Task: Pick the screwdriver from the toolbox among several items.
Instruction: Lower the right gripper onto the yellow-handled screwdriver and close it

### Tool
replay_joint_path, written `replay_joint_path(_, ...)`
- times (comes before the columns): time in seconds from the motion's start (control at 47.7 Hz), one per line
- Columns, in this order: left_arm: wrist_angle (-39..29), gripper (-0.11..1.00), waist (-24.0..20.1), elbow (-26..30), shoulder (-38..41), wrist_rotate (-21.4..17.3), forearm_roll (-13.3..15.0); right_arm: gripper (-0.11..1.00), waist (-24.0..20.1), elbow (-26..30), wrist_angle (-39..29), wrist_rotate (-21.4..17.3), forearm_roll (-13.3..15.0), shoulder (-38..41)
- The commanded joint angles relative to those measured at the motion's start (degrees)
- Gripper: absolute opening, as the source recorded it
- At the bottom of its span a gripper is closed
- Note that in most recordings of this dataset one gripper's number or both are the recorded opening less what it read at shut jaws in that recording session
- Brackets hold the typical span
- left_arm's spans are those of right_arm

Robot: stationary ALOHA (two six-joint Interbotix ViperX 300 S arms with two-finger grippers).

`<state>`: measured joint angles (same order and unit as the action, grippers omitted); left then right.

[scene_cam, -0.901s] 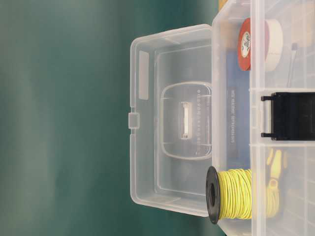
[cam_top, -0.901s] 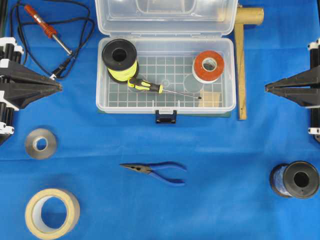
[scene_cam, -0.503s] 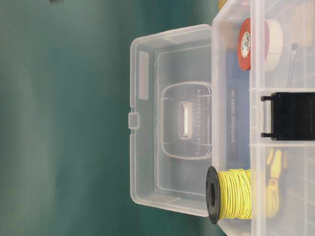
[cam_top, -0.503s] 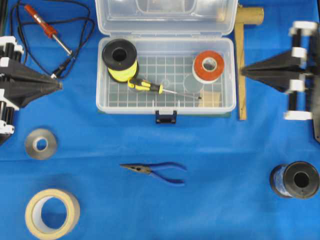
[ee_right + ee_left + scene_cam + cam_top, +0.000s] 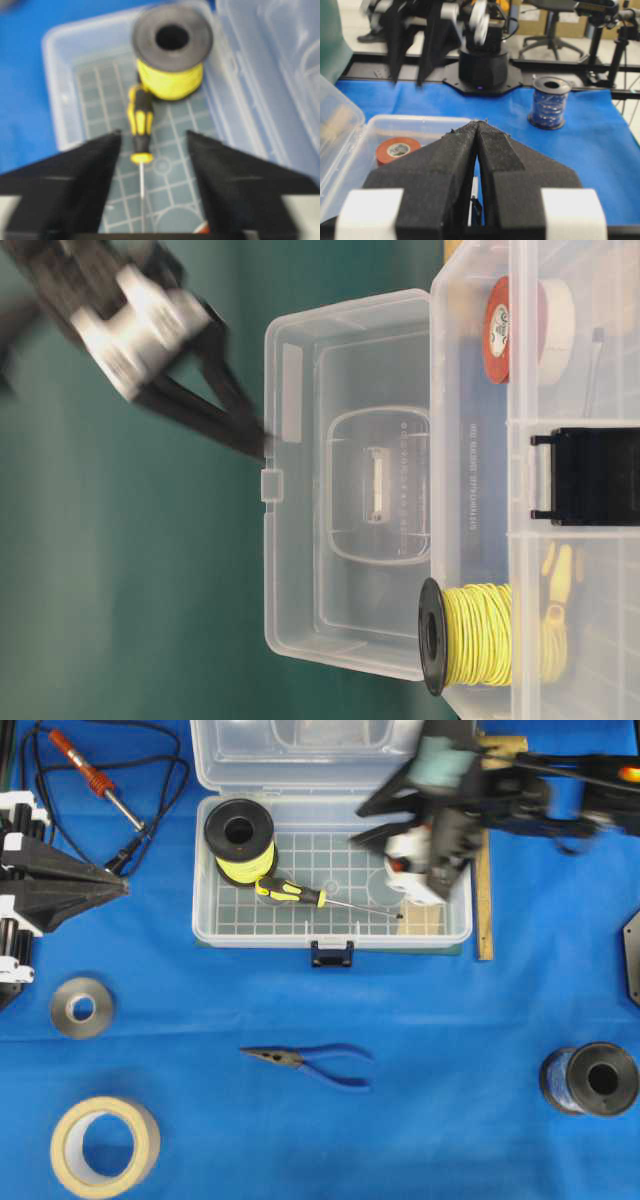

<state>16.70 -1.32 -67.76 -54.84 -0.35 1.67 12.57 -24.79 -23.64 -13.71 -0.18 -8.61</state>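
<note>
Risk lies mainly in crowding: the screwdriver (image 5: 290, 891) lies on the grid floor of the toolbox (image 5: 205, 910), its handle just beside the yellow wire spool (image 5: 240, 842) and its thin shaft running toward the wooden block (image 5: 424, 919). The right pincer (image 5: 152, 145), fingers apart, frames the handle in its wrist view; a descent slightly off line could strike the spool or pinch the shaft, which would likely slip or roll. The orange-and-white tape roll (image 5: 397, 149) sits under the arm and could be knocked. The left pincer (image 5: 478, 131) rests together at the table's left edge. Compared with half a second ago, the right arm has swept from the right margin to over the box.
</note>
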Motion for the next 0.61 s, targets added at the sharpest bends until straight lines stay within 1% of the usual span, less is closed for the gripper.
replay_joint_path(0.0, 0.4, 0.00, -0.4, 1.4, 0.3, -0.1, 0.2, 0.63, 0.6, 5.5, -4.5, -0.4, 0.1, 4.4)
replay_joint_path(0.021, 0.5, 0.00, -0.4, 1.4, 0.3, -0.1, 0.1, 0.69, 0.7, 6.4, -5.2, -0.5, 0.1, 5.6)
replay_joint_path(0.042, 0.4, 0.00, -0.4, 1.3, 0.2, -0.1, 0.2, 0.71, 0.8, 7.7, -6.0, -0.6, 0.1, 7.5)
replay_joint_path(0.084, 0.5, 0.00, -0.4, 1.4, 0.2, -0.1, 0.1, 0.73, 0.8, 9.2, -7.0, -0.7, -0.1, 9.8)
replay_joint_path(0.21, 0.6, 0.00, -0.4, 1.3, 0.1, 0.0, 0.1, 0.70, 0.8, 13.8, -9.5, -1.0, -0.4, 17.0)
replay_joint_path(0.294, 0.6, 0.00, -0.4, 1.3, 0.2, 0.2, 0.2, 0.69, 0.8, 16.0, -11.1, -1.6, -0.6, 20.7)
replay_joint_path(0.44, 0.6, 0.00, -0.4, 1.2, 0.4, 0.4, 0.1, 0.69, 0.6, 18.5, -12.8, -1.7, -0.8, 25.8)
replay_joint_path(0.587, 0.4, 0.00, -0.4, 1.2, 0.4, 0.4, 0.1, 0.69, 0.1, 19.7, -13.3, -1.6, -1.3, 28.3)
